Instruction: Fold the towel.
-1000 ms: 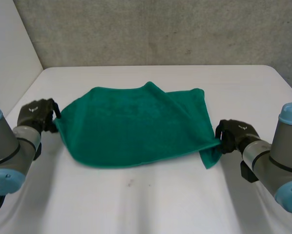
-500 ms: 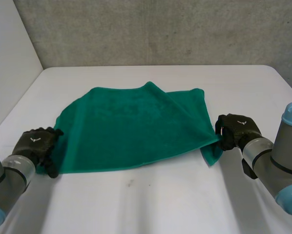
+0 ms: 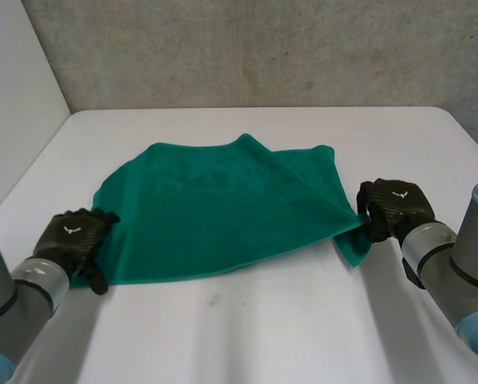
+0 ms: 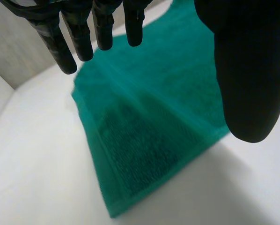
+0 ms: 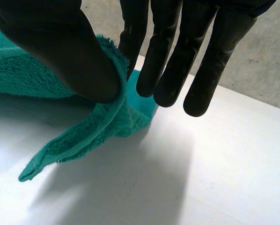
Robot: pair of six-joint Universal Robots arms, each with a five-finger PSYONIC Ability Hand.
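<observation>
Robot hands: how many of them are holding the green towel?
1. The right hand pinches the towel at its right-side corner, between thumb and fingers. The left hand is open above the near-left corner, holding nothing.

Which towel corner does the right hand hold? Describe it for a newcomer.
On the white table lies a green towel. At its edge nearest the right hand, one corner is pinched between thumb and fingers and droops as a flap; by the left hand the towel lies flat.
</observation>
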